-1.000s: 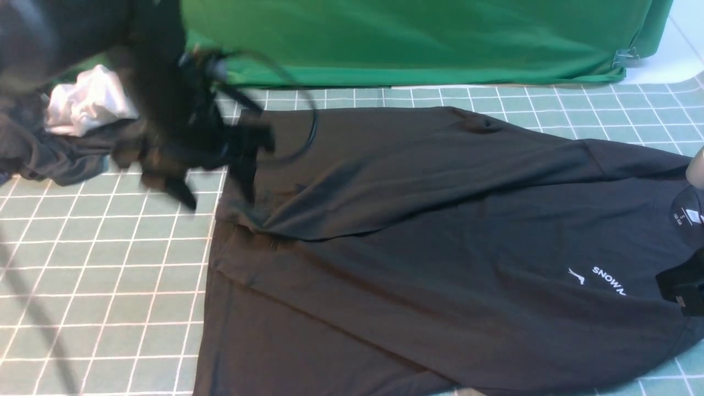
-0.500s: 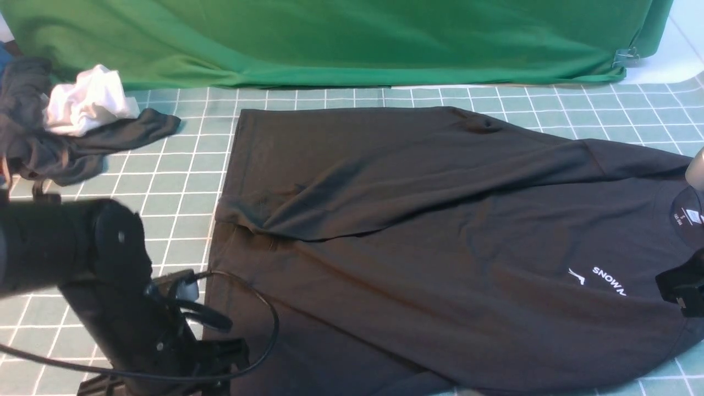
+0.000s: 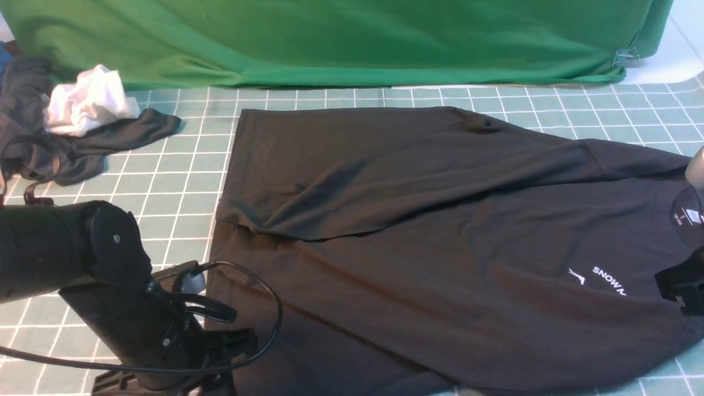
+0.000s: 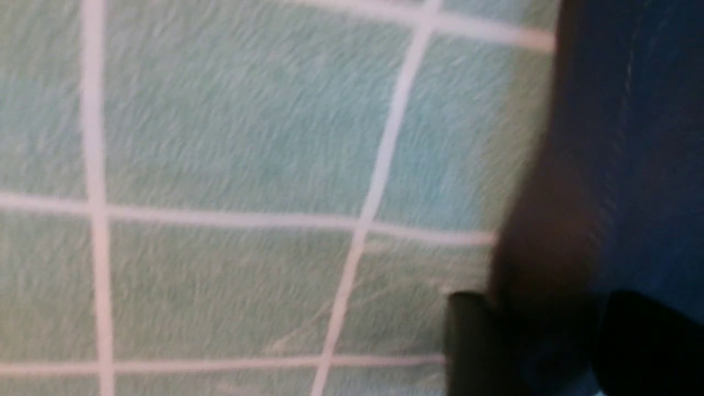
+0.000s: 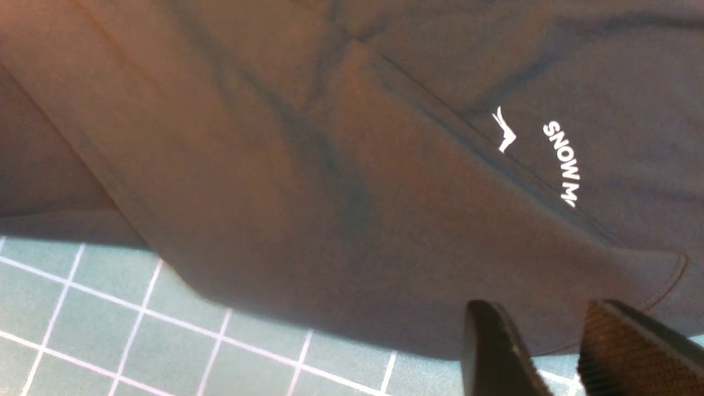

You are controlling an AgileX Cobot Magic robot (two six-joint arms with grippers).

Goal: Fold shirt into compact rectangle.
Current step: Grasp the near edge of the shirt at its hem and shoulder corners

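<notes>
1. Left gripper (image 4: pixel 555 301): low at the near hem corner of the shirt (image 3: pixel 418 264), on the robot's left. Its fingers (image 4: pixel 473 341) stand on either side of the dark cloth edge. They only bracket the cloth, not pinching it yet; whether they are closing cannot be told.
2. Right gripper (image 5: pixel 542 308): at the neck end, near the front edge of the shirt. Its jaws stand apart, the mat shows through the gap, and no cloth is seen caught between them.
3. Shirt: lies flat on the checked mat (image 3: pixel 110 231), hem to the robot's left and neck label (image 3: pixel 687 217) to its right. The white logo (image 3: pixel 599 279) faces up.
4. Work done, as judged: the far side appears to be laid over the body. A long diagonal flap runs from the hem toward the shoulder, with some puckering at its hem end.
5. Work left, as judged: the near side lies unfolded and spread wide. It has to come over lengthwise, and then crosswise folds must shorten the strip to a rectangle. The task looks to be in an early stage.
6. Not part of the task: a dark grey garment (image 3: pixel 66 154) with a white cloth (image 3: pixel 88 102) at far left, apart from the shirt, and a green cloth (image 3: pixel 352 38) along the back.
</notes>
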